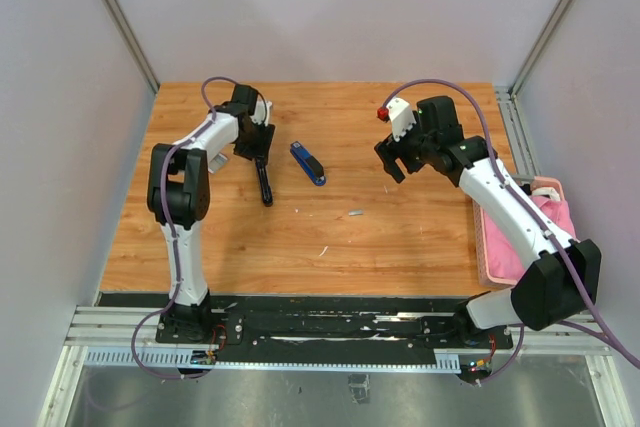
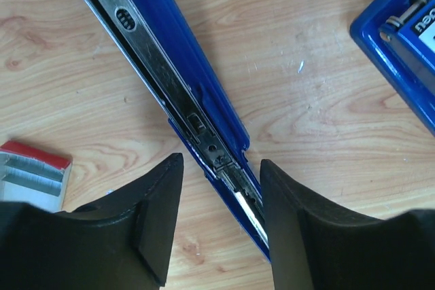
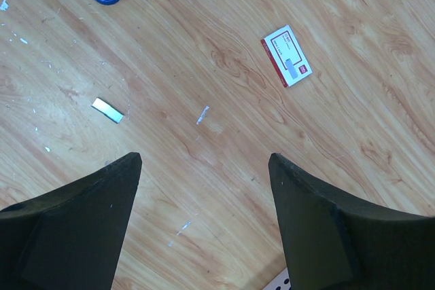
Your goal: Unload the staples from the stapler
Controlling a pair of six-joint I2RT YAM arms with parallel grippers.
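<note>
Left wrist: stapler (image 2: pixel 156 66) end hidden under right tool finger.

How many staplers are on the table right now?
2. The open stapler lies between the jaws of the left gripper; the second stapler lies just right of it, near the middle of the table. None looks hidden.

white-and-black arms (image 1: pixel 500 192) (purple cables (image 1: pixel 445 81) along them), matte black jaws.
</note>
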